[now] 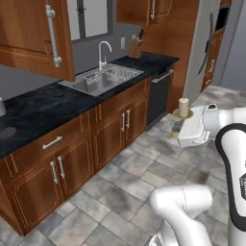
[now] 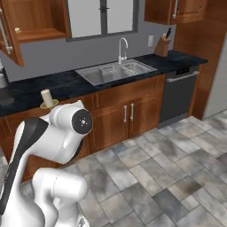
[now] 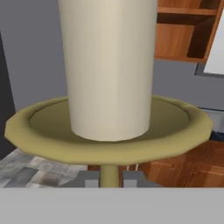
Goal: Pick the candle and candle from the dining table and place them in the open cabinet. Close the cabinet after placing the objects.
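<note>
While your hand [image 3: 110,178] pinches the slim brass stem under the short thick candle [image 1: 183,106], carried upright out over the floor, the open cabinet [image 2: 35,20] waits up and to its left (above the black counter), so lift leftward.

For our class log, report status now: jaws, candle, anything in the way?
Gripper jaws shut on brass stem. Thick cream candle on brass dish held upright. Open wooden cabinet ahead, path unobstructed.

Cream candle [image 3: 109,65] on a dull brass dish [image 3: 175,131]. Reddish-brown wooden cabinet [image 1: 33,38]; black, faintly veined counter [image 1: 53,103] beneath it. Grey mottled floor tiles [image 1: 125,192].
</note>
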You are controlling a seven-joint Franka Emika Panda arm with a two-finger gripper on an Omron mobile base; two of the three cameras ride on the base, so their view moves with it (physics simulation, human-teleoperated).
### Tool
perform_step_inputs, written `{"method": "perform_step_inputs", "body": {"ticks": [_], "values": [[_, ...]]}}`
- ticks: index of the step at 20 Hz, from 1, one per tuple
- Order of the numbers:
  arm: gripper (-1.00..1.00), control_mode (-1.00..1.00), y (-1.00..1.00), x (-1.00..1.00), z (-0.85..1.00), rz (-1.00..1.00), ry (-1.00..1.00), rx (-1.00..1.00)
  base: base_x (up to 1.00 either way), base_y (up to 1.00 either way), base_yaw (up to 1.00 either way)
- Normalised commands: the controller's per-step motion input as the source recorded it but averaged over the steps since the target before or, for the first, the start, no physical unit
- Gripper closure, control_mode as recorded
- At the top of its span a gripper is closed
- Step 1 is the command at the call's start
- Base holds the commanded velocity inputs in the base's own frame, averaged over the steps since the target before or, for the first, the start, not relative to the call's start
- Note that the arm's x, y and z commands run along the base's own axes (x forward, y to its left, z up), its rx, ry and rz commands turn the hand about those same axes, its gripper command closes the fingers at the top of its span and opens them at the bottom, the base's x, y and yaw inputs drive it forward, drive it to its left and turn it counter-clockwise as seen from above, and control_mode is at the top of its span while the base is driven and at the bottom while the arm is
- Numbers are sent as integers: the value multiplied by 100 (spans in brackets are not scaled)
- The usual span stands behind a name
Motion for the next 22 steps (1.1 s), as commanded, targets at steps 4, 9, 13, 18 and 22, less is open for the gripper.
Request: {"method": "perform_step_inputs", "body": {"ticks": [4,9,13,18,22], "values": [[100,100,0,0,0,0,0,0,67,-30,5],[100,100,0,0,0,0,0,0,83,-7,15],[100,100,0,0,0,0,0,0,83,0,22],[100,100,0,0,0,0,0,0,82,0,24],[100,100,0,0,0,0,0,0,75,0,25]]}}
